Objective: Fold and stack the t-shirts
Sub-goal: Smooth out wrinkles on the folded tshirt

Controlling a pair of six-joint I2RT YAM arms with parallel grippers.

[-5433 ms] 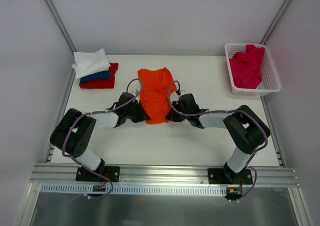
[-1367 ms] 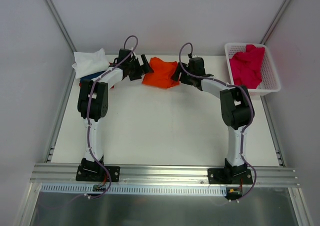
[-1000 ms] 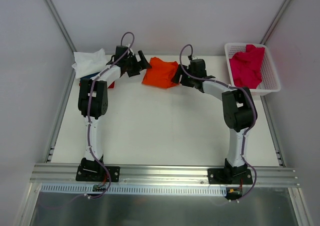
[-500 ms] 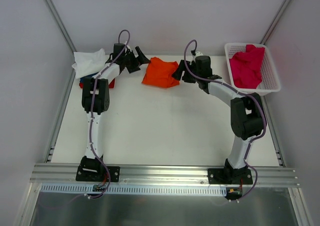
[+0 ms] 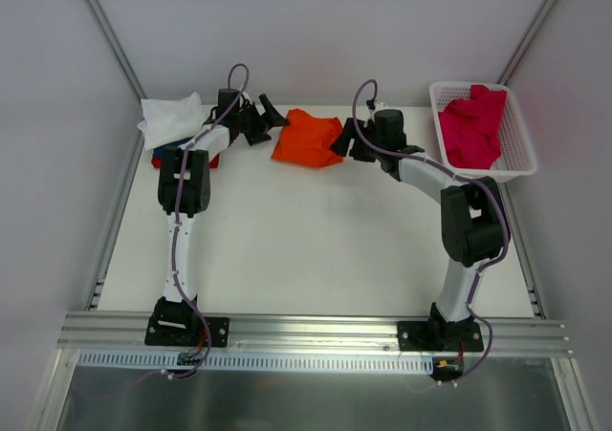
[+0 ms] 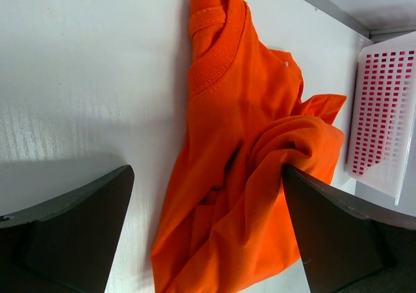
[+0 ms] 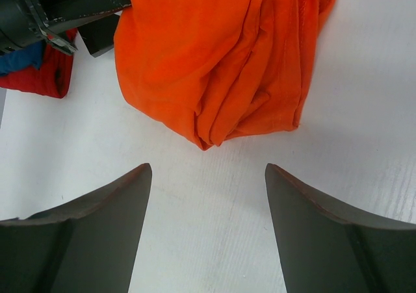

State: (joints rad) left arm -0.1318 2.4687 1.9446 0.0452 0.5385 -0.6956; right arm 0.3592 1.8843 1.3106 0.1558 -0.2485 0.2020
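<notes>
A bright orange t-shirt [image 5: 308,138] lies folded into a small bundle at the back middle of the table. My left gripper [image 5: 272,121] stands open at its left edge. In the left wrist view the orange t-shirt [image 6: 253,150] lies under and between the wide-set fingers of the left gripper [image 6: 207,171]. My right gripper [image 5: 342,142] is open just right of the bundle. In the right wrist view the orange t-shirt [image 7: 214,52] sits ahead of the right gripper [image 7: 208,168], and only bare table is between the fingers. A stack of white [image 5: 172,118], dark blue [image 5: 168,147] and red [image 5: 214,160] t-shirts rests at the back left.
A white lattice basket [image 5: 488,174] at the back right holds a crimson-pink t-shirt [image 5: 470,125]; the basket [image 6: 383,111] also shows in the left wrist view. Both arms reach far across the white table [image 5: 306,249]. Grey walls close in the back and sides.
Both grippers have barely moved and are still beside the orange t-shirt. The folded shirt stays where it was.
</notes>
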